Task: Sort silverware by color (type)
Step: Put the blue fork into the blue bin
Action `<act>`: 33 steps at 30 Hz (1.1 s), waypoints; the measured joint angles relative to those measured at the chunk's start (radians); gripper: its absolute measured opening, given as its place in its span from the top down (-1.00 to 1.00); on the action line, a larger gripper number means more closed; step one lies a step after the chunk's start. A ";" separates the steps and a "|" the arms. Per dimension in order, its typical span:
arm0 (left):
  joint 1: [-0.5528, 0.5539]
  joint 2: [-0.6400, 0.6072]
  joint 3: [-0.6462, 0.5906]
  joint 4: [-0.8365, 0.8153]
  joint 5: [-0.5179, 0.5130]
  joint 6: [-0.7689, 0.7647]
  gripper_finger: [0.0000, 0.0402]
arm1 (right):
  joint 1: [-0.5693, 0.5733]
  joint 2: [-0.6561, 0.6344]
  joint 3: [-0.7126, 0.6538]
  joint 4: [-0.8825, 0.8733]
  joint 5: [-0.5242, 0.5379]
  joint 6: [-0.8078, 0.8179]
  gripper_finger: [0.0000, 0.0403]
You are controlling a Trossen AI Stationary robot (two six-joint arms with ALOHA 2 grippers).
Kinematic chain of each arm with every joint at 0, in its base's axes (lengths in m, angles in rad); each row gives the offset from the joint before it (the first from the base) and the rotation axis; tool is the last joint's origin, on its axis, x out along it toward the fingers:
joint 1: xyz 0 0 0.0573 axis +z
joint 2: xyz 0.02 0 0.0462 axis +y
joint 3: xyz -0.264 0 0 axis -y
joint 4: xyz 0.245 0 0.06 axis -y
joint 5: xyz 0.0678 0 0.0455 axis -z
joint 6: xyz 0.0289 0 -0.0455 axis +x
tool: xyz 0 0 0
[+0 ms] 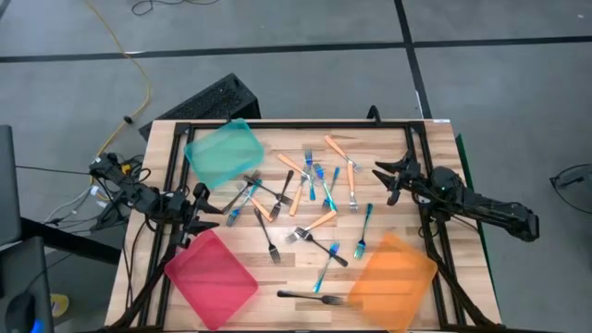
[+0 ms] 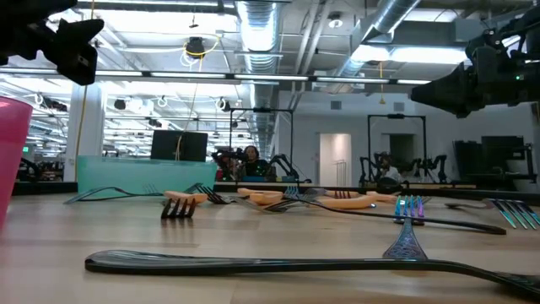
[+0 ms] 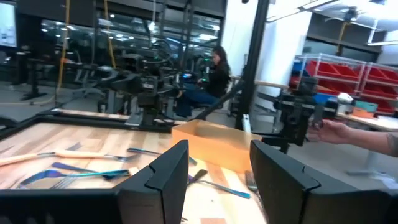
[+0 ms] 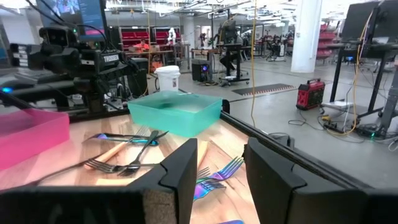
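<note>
Silverware (image 1: 305,199) is all loose mid-table, between the three trays, nothing sorted yet. Nearest the front edge a black fork (image 1: 310,296) lies flat beside the orange tray (image 1: 393,282) — thin and low, so fingers could skid off or nudge the tray. Further in, the central pile crosses over itself; a pinch there risks lifting two colours at once. Left gripper (image 1: 205,210) between red tray (image 1: 211,276) and teal tray (image 1: 224,154), right gripper (image 1: 388,180) at the pile's far side — both jaws spread, empty.

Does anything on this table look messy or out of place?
Yes. The forks lie scattered and crossed in a heap mid-table, colors mixed. The teal tray, red tray and orange tray sit skewed, apparently empty.
</note>
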 joint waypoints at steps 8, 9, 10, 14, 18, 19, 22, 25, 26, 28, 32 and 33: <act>0.000 0.000 0.000 0.030 -0.039 0.035 0.22 | 0.005 0.000 0.000 0.000 -0.001 0.006 0.23; 0.000 0.000 0.000 0.032 -0.040 0.034 0.22 | 0.009 0.000 0.000 0.000 -0.001 0.071 0.23; 0.000 0.000 0.000 0.032 -0.044 0.041 0.22 | 0.013 0.000 0.000 0.000 -0.001 0.138 0.23; 0.000 0.000 0.000 0.094 -0.187 0.076 0.22 | 0.022 0.000 0.000 0.000 0.001 0.258 0.23; 0.001 0.000 0.004 0.121 -0.308 0.062 0.22 | 0.024 0.000 0.000 0.000 0.000 0.358 0.23; 0.001 0.001 0.016 0.096 -0.311 0.046 0.22 | 0.027 0.000 0.000 0.000 0.000 0.399 0.23; 0.002 0.022 0.078 -0.017 -0.329 -0.025 0.21 | 0.027 0.000 0.000 0.018 0.000 0.453 0.23; 0.002 0.087 0.161 -0.130 -0.343 -0.090 0.20 | 0.030 0.000 0.007 0.068 0.000 0.476 0.23; 0.002 0.117 0.189 -0.150 -0.340 -0.093 0.19 | 0.032 0.001 0.014 0.056 -0.001 0.477 0.23; 0.002 0.187 0.247 -0.179 -0.332 -0.084 0.16 | 0.041 0.001 0.033 0.059 -0.001 0.477 0.23; 0.002 0.353 0.370 -0.262 -0.333 -0.063 0.01 | 0.061 0.000 0.050 0.058 -0.003 0.457 0.23; 0.002 0.397 0.405 -0.303 -0.335 -0.064 -0.03 | 0.065 0.001 0.050 0.053 -0.003 0.442 0.23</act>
